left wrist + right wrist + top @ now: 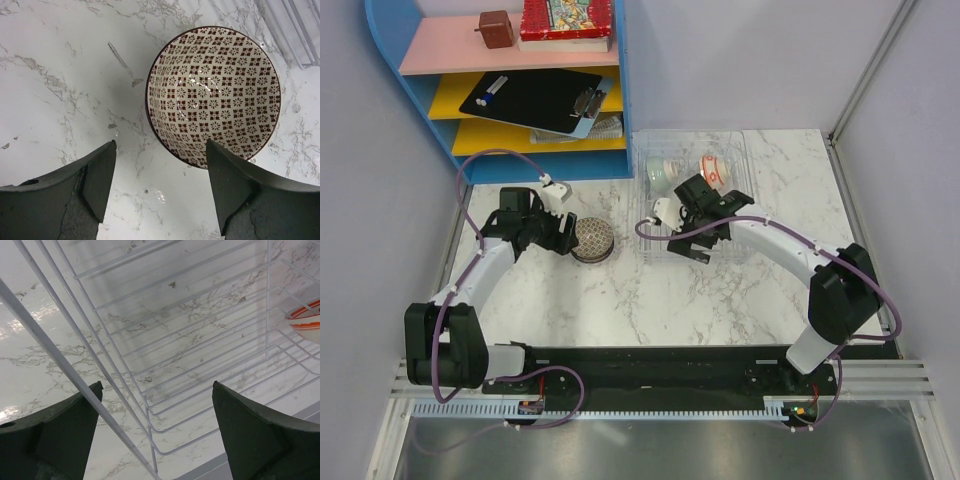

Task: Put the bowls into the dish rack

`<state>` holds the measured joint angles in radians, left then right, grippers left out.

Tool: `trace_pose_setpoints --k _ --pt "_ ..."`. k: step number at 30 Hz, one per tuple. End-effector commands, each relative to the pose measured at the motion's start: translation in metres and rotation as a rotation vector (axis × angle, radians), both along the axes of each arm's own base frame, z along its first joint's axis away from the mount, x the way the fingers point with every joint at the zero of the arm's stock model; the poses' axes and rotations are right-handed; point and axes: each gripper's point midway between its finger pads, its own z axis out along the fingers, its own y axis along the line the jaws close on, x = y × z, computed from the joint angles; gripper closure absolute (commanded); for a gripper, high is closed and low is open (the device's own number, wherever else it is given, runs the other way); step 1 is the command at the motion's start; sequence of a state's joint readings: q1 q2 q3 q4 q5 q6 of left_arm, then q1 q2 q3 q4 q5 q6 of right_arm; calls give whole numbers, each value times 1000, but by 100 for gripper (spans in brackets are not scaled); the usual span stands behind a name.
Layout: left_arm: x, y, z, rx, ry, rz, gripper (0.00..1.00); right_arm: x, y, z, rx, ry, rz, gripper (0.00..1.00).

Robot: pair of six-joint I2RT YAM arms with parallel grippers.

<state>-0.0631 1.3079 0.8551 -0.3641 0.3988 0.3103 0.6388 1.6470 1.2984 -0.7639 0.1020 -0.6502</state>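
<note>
A bowl (591,238) with a dense brown-red flower mesh on white stands upright on the marble table. My left gripper (563,236) sits just left of it, open. In the left wrist view the bowl (213,95) lies ahead of the open left gripper (160,150), its near rim next to the right fingertip (227,172); nothing is between the fingers. The clear dish rack (735,150) holds a pale green bowl (663,172) and a white bowl with red marks (713,168). My right gripper (685,203) hovers over the rack, open and empty (157,385), above its ribs (50,346); a red-striped bowl (306,320) shows at right.
A blue shelf unit (620,100) stands at the back left with a black clipboard (535,100), a box and a book on it. A grey wall panel (890,150) closes the right side. The rack's corner (295,30) lies just beyond the patterned bowl.
</note>
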Motion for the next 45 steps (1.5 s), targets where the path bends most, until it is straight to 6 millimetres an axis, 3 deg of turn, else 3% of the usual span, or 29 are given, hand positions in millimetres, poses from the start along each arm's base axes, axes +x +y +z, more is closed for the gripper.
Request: trace_pose_setpoints --k 1,5,9,10,12,13,14,16,17,19,20,23,29,38,45 --pt "4 -3 11 -4 -55 -35 21 5 24 49 147 -45 38 3" --pt "5 -3 9 -1 -53 -35 21 -14 38 83 265 -26 91 2" --pt "4 -4 10 -6 -55 -44 21 -30 37 120 381 -84 85 2" --pt "5 -3 9 -1 -58 -44 21 -28 30 120 375 -119 42 2" --pt "5 -3 9 1 -60 -46 21 -16 20 141 450 -268 -70 2" --pt "6 -3 9 1 -62 -46 21 -1 -4 151 398 -386 -181 2" --pt "9 -4 13 0 -73 -53 21 1 -18 166 408 -466 -229 2" --pt "13 -5 16 -3 -78 -57 21 11 -42 177 404 -555 -311 3" --pt "17 -6 22 -4 -91 -60 21 15 -63 191 426 -605 -368 2" --pt "21 -8 26 -11 -97 -68 21 18 -82 198 475 -635 -425 2" --pt "25 -9 29 -14 -100 -67 21 22 -100 216 523 -703 -477 2" --pt "27 -12 35 -30 -105 -77 21 22 -124 227 575 -797 -574 2" --pt "34 -17 44 -55 -114 -88 22 26 -143 223 617 -841 -689 2" --pt "36 -12 14 -32 -56 -60 24 34 -135 204 609 -775 -683 2" --pt "36 -8 6 -13 -39 -43 42 33 -135 205 613 -775 -684 3"
